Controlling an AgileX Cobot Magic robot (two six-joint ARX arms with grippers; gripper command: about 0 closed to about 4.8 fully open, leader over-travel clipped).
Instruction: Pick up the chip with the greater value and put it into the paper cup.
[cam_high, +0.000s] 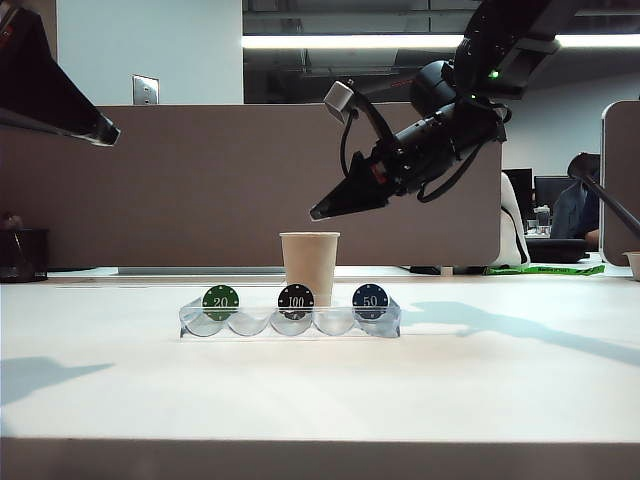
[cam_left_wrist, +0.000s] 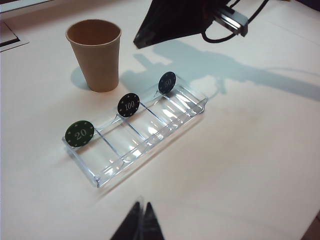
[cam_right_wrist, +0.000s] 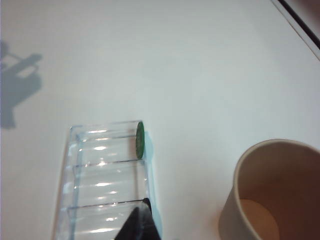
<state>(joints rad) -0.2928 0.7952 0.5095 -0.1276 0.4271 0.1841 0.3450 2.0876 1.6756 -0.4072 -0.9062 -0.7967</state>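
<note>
The black 100 chip (cam_high: 296, 300) stands upright in the middle slot of a clear tray (cam_high: 290, 325) on the bench (cam_high: 320, 390), between a green 20 chip (cam_high: 221, 301) and a blue 50 chip (cam_high: 370, 300). The paper cup (cam_high: 310, 262) stands just behind it. The right end effector (cam_high: 322, 211), clenched and empty, hangs above the tray. The left end effector (cam_left_wrist: 140, 220), also clenched, hovers well off to the tray's left.

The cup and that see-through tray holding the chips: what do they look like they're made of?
The paper cup looks like plain paper or thin card: matte tan, no gloss, with a rolled rim. The tray seems to be clear hard plastic, perhaps acrylic: you see the table through it, and its edges and dividers catch bright glints. Glass can't be ruled out from looks alone.
</note>
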